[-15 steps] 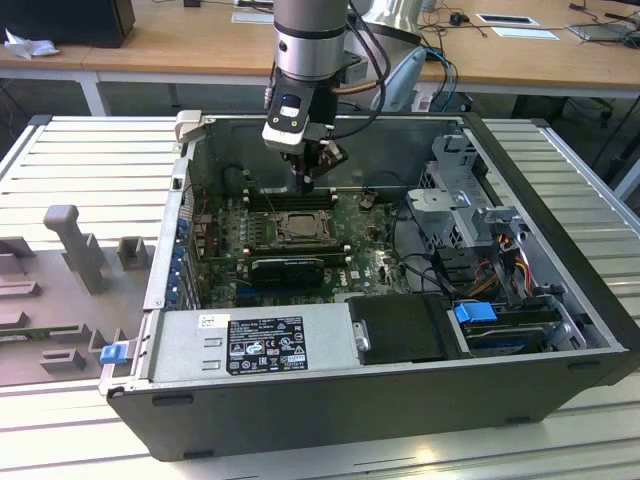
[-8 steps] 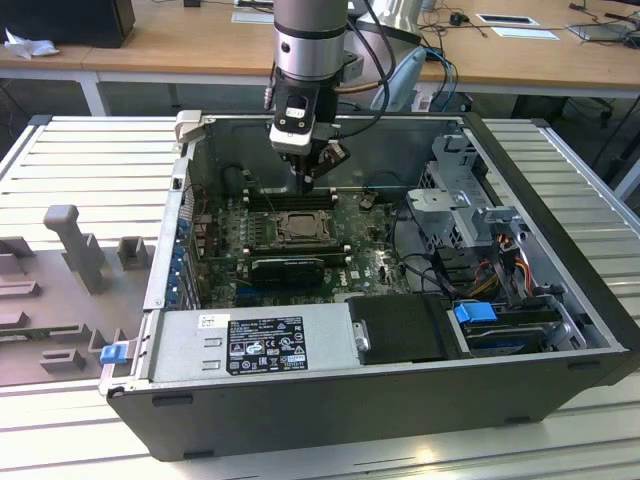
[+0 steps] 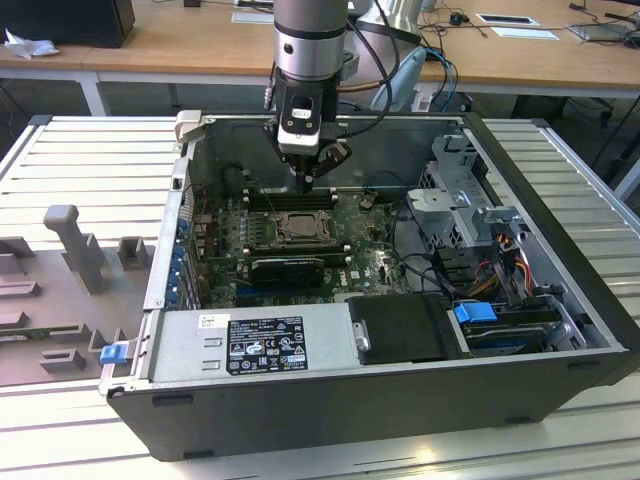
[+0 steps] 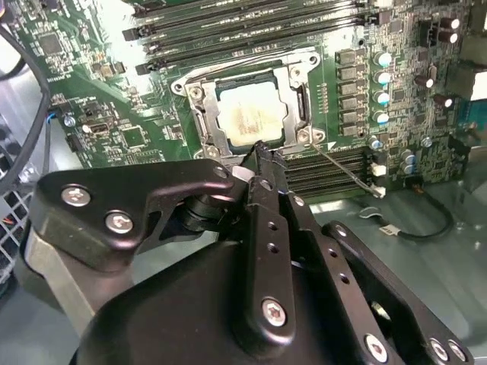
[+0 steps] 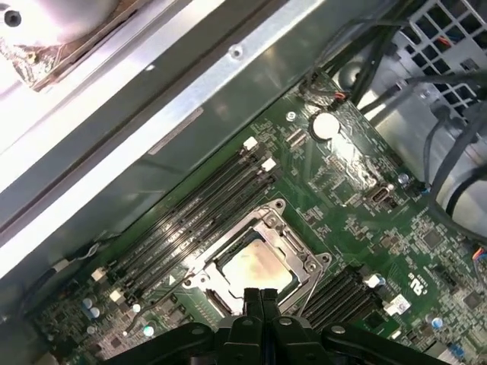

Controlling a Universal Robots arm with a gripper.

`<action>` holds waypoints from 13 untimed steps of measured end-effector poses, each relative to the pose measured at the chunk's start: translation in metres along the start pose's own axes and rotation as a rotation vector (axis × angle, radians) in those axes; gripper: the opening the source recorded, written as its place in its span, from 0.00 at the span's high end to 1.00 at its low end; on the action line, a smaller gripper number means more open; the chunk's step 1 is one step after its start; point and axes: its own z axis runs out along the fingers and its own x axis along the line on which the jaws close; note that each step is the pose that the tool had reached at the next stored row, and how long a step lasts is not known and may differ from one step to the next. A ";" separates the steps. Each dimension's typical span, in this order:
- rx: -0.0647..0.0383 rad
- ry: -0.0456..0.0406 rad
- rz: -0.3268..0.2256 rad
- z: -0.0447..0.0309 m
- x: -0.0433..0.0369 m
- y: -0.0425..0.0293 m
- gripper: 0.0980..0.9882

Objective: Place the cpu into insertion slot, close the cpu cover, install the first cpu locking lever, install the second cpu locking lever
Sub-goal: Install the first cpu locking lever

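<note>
Second wrist view: my hand [image 4: 259, 152] has its fingers together with nothing between them. The tip hangs just above the edge of the cpu cover [image 4: 201, 114] nearest me.

The cpu [image 4: 249, 114] sits flat in the insertion slot [image 3: 296, 227], pale top showing through the cover's window. The cover looks down over it, though I can't tell if it's fully flush.

A thin wire lever [image 4: 344, 169] runs out from the socket corner beside my tip, slanting across the memory slots [image 4: 335, 176]. It looks unlatched. I read the step as the first locking lever.

My take on doing it well:
- Push on the wire itself, close to its free end, not on the cover.
- Sweep it down and under its hook in one arc.
- Keep the tip off the cpu top.

Clearance:
- A row of capacitors [image 4: 383, 80] stands near one side of the socket.
- More long memory slots [image 5: 190, 209] lie just beyond it.
- Past those is the case wall [image 5: 190, 99].
- Cables [image 5: 449, 152] hang well off to one side.
- In the exterior view the drive cage [image 3: 460, 195] is well apart, on the exterior view's right.
- Open room is straight up. Sideways it's tight.

The case stands on the ribbed bench [image 3: 90, 150].
</note>
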 end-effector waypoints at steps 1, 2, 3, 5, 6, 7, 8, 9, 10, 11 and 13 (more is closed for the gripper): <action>0.000 0.0003 -0.014 0.0000 0.0000 0.0000 0.99; 0.000 0.0009 -0.046 0.0002 0.0000 0.0000 0.99; 0.000 0.0016 -0.079 0.0005 0.0000 0.0000 0.99; 0.000 0.0025 -0.125 0.0010 0.0000 0.0000 0.99; -0.001 0.0031 -0.155 0.0014 0.0000 0.0000 0.99; -0.001 0.0038 -0.188 0.0019 0.0000 0.0000 0.99; -0.001 0.0044 -0.217 0.0025 0.0000 0.0000 0.99; -0.001 0.0048 -0.239 0.0029 0.0000 0.0000 0.99; -0.001 0.0051 -0.254 0.0032 0.0000 0.0000 0.99; -0.001 0.0055 -0.274 0.0036 0.0000 -0.0001 0.99; -0.001 0.0064 -0.314 0.0040 0.0000 -0.0001 0.99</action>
